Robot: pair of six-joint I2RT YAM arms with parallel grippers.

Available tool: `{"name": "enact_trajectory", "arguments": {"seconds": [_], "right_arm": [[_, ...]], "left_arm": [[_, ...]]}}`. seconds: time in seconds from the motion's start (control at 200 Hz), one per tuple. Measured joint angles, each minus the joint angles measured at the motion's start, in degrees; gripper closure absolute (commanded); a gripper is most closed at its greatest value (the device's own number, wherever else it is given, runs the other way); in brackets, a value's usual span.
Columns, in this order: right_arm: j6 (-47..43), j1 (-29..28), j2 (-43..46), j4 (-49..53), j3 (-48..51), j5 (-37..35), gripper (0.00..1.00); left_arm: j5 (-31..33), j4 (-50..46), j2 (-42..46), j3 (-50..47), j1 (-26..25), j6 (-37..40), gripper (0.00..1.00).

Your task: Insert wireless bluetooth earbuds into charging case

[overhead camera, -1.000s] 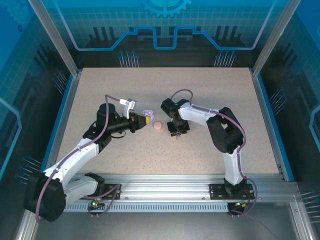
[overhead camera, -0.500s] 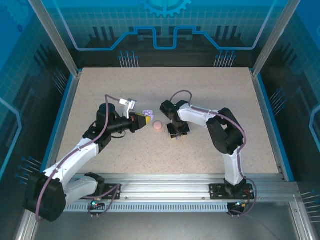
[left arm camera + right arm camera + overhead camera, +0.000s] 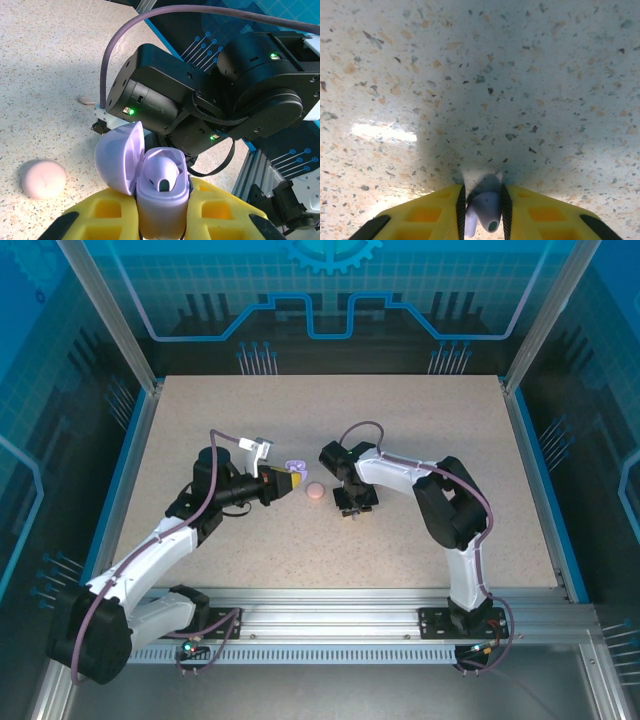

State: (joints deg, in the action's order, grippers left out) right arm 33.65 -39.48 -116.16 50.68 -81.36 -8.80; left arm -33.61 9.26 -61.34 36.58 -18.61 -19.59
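Note:
My left gripper (image 3: pixel 161 202) is shut on a lilac charging case (image 3: pixel 159 212) whose lid (image 3: pixel 117 157) stands open to the left. One lilac earbud (image 3: pixel 162 172) sits in the case. In the top view this case (image 3: pixel 296 465) sits at the tip of the left gripper (image 3: pixel 289 480). My right gripper (image 3: pixel 482 195) points down close to the table, its yellow fingers pinched on a second lilac earbud (image 3: pixel 485 210). From above, the right gripper (image 3: pixel 352 506) is just right of a closed pink round case (image 3: pixel 316 491). A pale earbud (image 3: pixel 86 100) lies on the table.
The right arm's black wrist (image 3: pixel 165 100) looms close behind the open lilac case. The pink case (image 3: pixel 43 178) lies on the speckled table to the right of the left gripper's fingers. Blue enclosure walls (image 3: pixel 130 440) border the table.
The right gripper's jaws have narrowed onto the lilac earbud and the gripper has shifted slightly towards the pink case. The left arm has stayed still.

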Motion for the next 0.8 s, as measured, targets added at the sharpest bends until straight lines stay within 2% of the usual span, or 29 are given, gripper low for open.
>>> {"name": "enact_trajectory", "arguments": {"seconds": [0.155,0.285,0.795], "right_arm": [[0.15,0.0,0.31,-0.26,0.59,-0.15,0.67],[0.24,0.0,0.68,-0.48,1.14,-0.26,0.66],[0.2,0.0,1.18,-1.16,1.95,0.44,0.72]], "left_arm": [[0.0,0.0,0.0,0.0,0.0,0.02,0.91],[0.0,0.0,0.0,0.0,0.0,0.0,0.91],[0.0,0.0,0.09,0.0,0.0,0.0,0.91]]}}
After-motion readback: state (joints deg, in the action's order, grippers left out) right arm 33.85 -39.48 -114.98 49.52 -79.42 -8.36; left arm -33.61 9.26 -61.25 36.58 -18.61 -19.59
